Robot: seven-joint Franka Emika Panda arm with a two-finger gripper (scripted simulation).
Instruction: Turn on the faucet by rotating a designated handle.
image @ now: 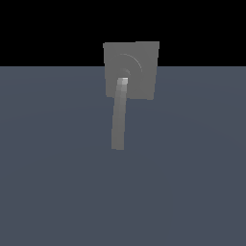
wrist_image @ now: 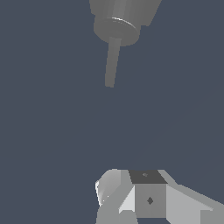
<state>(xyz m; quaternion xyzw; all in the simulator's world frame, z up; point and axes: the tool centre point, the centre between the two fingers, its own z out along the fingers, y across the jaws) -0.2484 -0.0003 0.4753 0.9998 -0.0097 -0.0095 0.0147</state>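
The faucet (image: 139,57) is a small matte-grey square plate with a faint ring, standing at the back centre of the exterior view. Its handle (image: 118,117), a long slim grey bar that is lighter at the hub, projects from the plate's centre toward the camera. The wrist view shows the faucet (wrist_image: 124,13) with a round hub and the handle (wrist_image: 112,63) sticking out from it. My gripper (wrist_image: 140,192) appears only in the wrist view, as grey and white blocks well apart from the handle's tip. Its fingers are not clearly separable. The arm is out of the exterior view.
A flat blue-grey floor (image: 192,182) spreads all around the faucet, with a black background behind it. No other objects show.
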